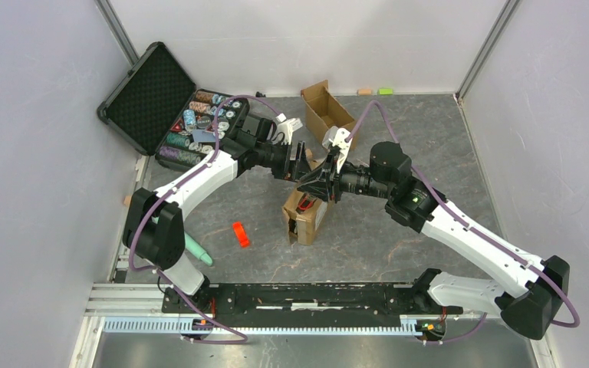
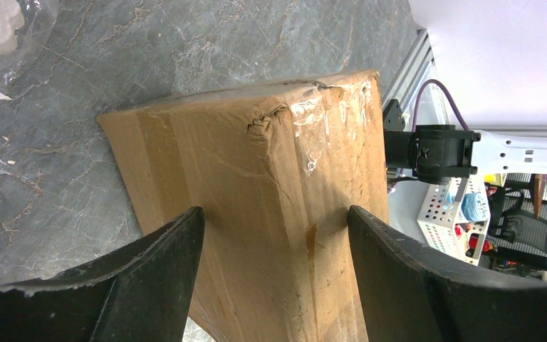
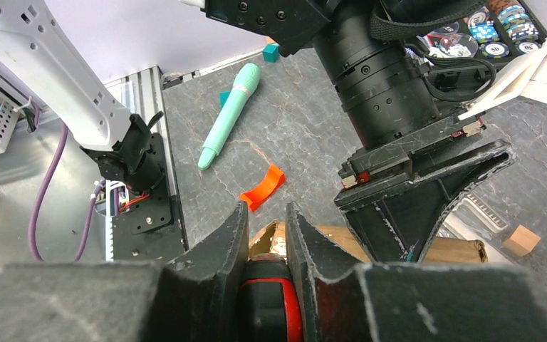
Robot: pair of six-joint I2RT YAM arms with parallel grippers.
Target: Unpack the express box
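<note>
Express box (image 1: 299, 228) sits at centre of desk (image 1: 445, 146), top open. Left jaws come in from 11 o'clock, spread wide over its taped face, likely bracing it; contact unclear. Right jaws, from 2 o'clock, clamp a black-and-red item (image 3: 267, 296) at the mouth, probably to lift it out.

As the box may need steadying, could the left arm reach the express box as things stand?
Probably yes: the left gripper is open and faces the express box at close range, with nothing between them.
</note>
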